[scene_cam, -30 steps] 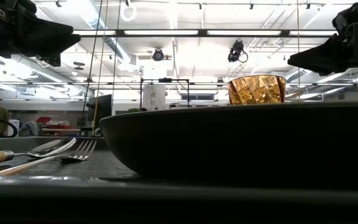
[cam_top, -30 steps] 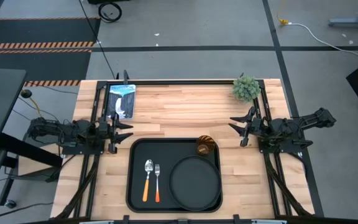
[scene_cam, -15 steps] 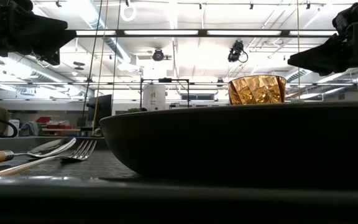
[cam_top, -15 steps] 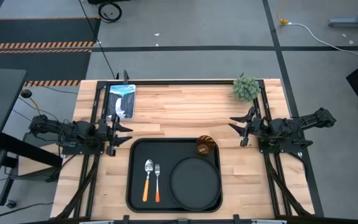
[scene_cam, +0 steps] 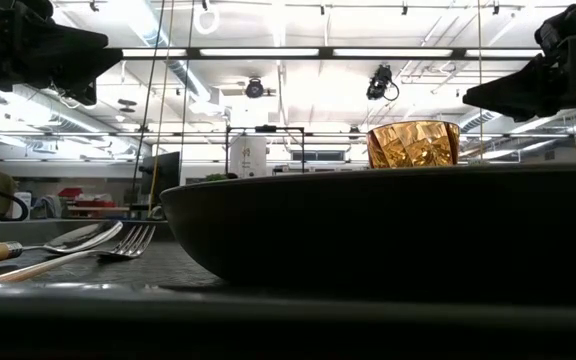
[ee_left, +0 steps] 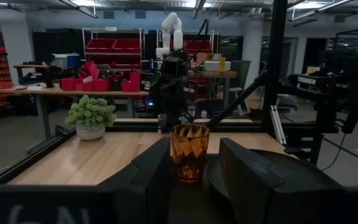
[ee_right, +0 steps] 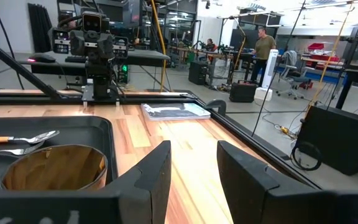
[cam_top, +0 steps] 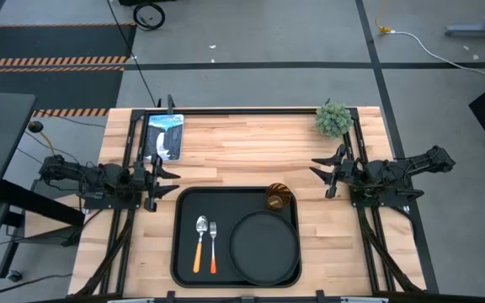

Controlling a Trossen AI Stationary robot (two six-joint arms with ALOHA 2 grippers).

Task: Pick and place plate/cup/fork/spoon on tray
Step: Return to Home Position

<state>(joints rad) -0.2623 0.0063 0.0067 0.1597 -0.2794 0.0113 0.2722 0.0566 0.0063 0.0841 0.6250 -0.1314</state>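
The black tray [cam_top: 185,210] lies on the table's near middle. On it rest the round black plate [cam_top: 264,247] at the right, the amber cup [cam_top: 277,197] upright at its far right corner, and the spoon [cam_top: 199,242] and the fork [cam_top: 213,246] side by side at the left, handles toward the near edge. My left gripper [cam_top: 172,183] hovers open at the table's left, beside the tray. My right gripper [cam_top: 320,171] hovers open at the right, clear of the cup. Both are empty.
A small potted plant [cam_top: 333,119] stands at the far right corner. A blue-and-white booklet [cam_top: 164,135] lies at the far left. Bare wood lies between the tray and the far edge. People stand in the room beyond the table [ee_right: 266,46].
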